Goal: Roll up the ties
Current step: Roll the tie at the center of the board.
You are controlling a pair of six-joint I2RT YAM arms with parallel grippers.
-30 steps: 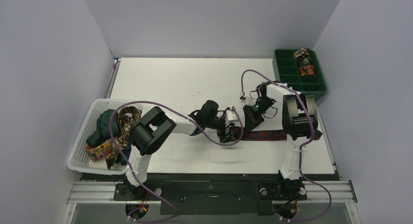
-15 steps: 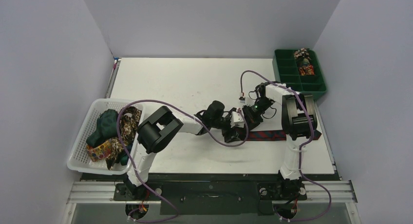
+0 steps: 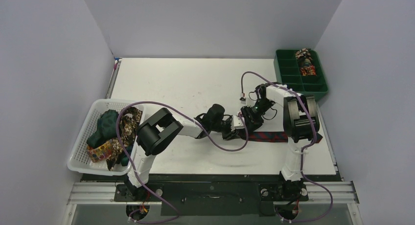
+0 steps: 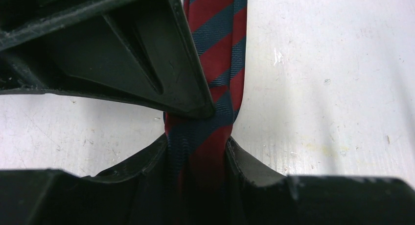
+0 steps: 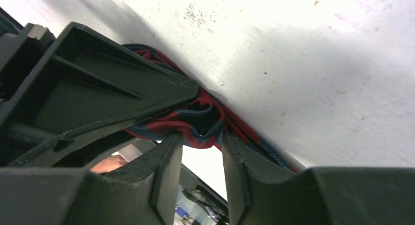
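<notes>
Navy-red tie [image 4: 215, 54] clamped inside left pincer [image 4: 195, 124]; bunched inside right pincer [image 5: 200, 123].

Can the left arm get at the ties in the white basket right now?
Probably not yet: the left gripper is shut on the striped tie. Nothing stands between it and the basket, so letting go should do.
</notes>
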